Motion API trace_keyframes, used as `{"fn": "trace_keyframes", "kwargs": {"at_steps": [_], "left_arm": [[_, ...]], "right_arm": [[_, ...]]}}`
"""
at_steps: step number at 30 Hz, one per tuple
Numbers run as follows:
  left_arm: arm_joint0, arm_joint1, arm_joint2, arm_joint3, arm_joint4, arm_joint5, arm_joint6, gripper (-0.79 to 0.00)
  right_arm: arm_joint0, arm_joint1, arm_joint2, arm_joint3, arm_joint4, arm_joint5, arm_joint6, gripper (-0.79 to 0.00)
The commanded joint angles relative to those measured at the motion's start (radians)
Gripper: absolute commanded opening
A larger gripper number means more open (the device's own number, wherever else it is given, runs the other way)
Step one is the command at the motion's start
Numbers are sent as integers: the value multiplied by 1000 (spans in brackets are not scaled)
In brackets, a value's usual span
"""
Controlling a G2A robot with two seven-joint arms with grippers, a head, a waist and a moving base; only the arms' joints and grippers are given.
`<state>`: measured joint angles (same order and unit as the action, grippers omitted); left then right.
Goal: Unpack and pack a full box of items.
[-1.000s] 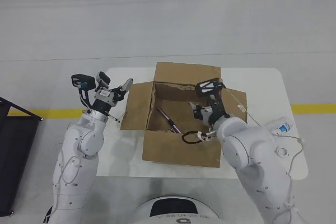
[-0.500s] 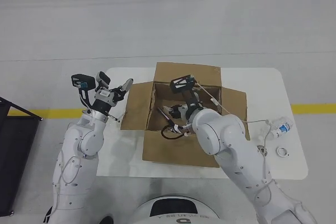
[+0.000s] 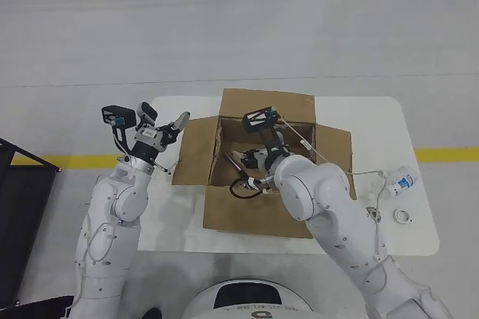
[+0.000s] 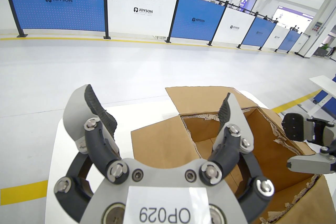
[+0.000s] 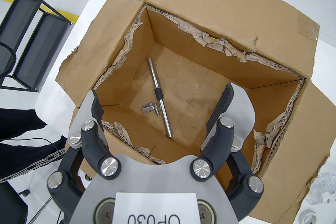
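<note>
hovering over the open box (image 5: 265, 33) on the table (image 3: 375, 120) with right jaws spread apart, empty. down on the box floor, a metal rod (image 5: 153, 72) lying flat, a small bracket (image 5: 150, 108) just beside it. off by the left flap (image 3: 193, 151), left jaws held wide too, gripping nothing.

Torn cardboard, bright steel, grey claw plates.
The box (image 5: 275, 33) is matt brown corrugated cardboard, its cut edges ragged and papery, with a strip of shiny clear tape on one flap. Inside lie a polished metal rod (image 5: 159, 97) with a black matt band and a small dull metal fitting (image 5: 150, 108). The right claw (image 5: 162, 93) and left claw (image 4: 159, 97) have smooth grey matt plates, glossy bolt heads and black ribbed rubbery pads (image 5: 225, 101). The desk (image 3: 383, 120) is smooth white; the bottle (image 3: 399, 182) is clear crinkly plastic.
</note>
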<state>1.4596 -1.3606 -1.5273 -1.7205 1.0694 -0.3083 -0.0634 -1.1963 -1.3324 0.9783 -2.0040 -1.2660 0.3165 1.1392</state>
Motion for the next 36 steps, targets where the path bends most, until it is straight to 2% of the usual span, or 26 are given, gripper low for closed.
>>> {"fn": "trace_keyframes", "kwargs": {"at_steps": [1, 4, 8, 9, 10, 11, 14, 17, 18, 20, 22, 27, 36], "left_arm": [[0, 0, 0, 0, 0, 0, 0, 0], [0, 0, 0, 0, 0, 0, 0, 0], [0, 0, 0, 0, 0, 0, 0, 0], [0, 0, 0, 0, 0, 0, 0, 0], [0, 0, 0, 0, 0, 0, 0, 0], [0, 0, 0, 0, 0, 0, 0, 0], [0, 0, 0, 0, 0, 0, 0, 0], [0, 0, 0, 0, 0, 0, 0, 0], [0, 0, 0, 0, 0, 0, 0, 0], [0, 0, 0, 0, 0, 0, 0, 0], [0, 0, 0, 0, 0, 0, 0, 0], [0, 0, 0, 0, 0, 0, 0, 0], [0, 0, 0, 0, 0, 0, 0, 0]], "right_arm": [[0, 0, 0, 0, 0, 0, 0, 0], [14, -5, 17, 59, 72, 2, 4, 0], [103, -17, 21, 193, 115, 32, 83, 0], [124, -22, 9, 226, 127, 30, 94, -92], [144, -27, -2, 258, 144, 26, 103, -296], [167, -32, -14, 300, 154, 27, 117, -397], [239, -52, -85, 441, 141, 38, 163, -376], [304, -75, -161, 564, 137, 8, 193, -246], [319, -83, -179, 600, 146, -3, 187, -249], [341, -97, -204, 665, 173, -16, 168, -363], [361, -110, -222, 720, 201, -37, 150, -391], [393, -137, -251, 822, 273, -85, 108, -428], [457, -187, -293, 1020, 380, -145, 44, -440]]}}
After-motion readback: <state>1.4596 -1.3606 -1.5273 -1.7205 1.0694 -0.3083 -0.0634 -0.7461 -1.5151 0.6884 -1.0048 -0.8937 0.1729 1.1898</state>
